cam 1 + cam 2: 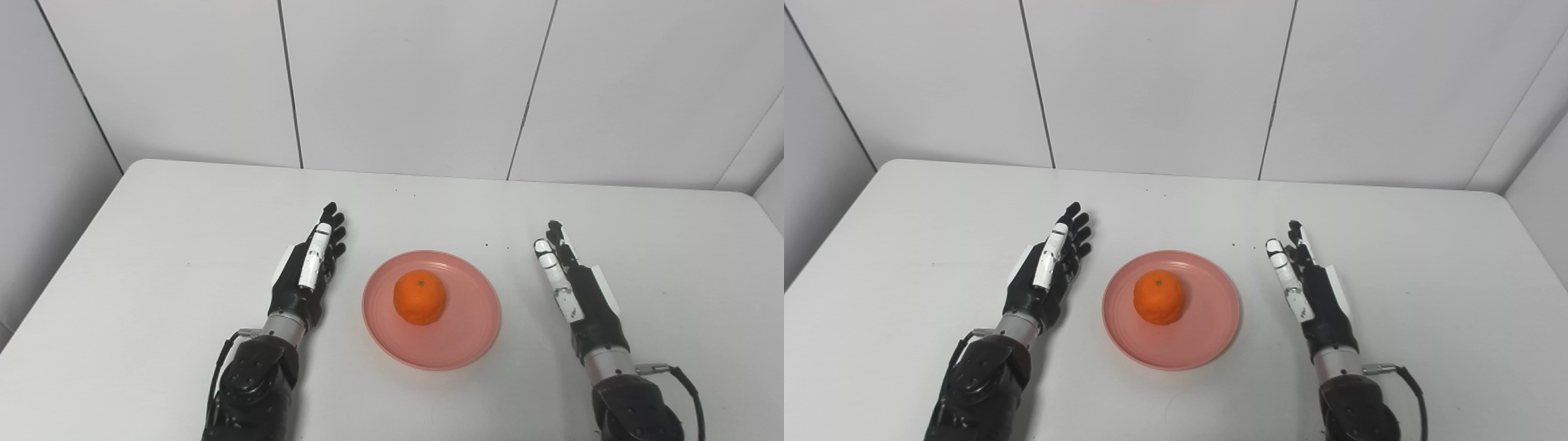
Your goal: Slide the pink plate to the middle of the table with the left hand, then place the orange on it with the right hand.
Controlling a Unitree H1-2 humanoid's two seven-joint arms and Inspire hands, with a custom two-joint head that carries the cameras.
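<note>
orange (419,297): upright, on plate | pink plate (465,334): flat, mid-table

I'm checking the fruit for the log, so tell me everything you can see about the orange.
The orange is a small, round, bright orange fruit with a dimpled skin and a tiny green stem spot facing up. It sits upright, a little behind the middle of the pink plate, touching only the plate. Neither the left hand nor the right hand touches it.

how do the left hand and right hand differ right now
The left hand lies left of the pink plate, fingers angled toward the far right; the right hand lies on its right, angled toward the far left. Both are open, empty, and clear of the plate and orange.
</note>
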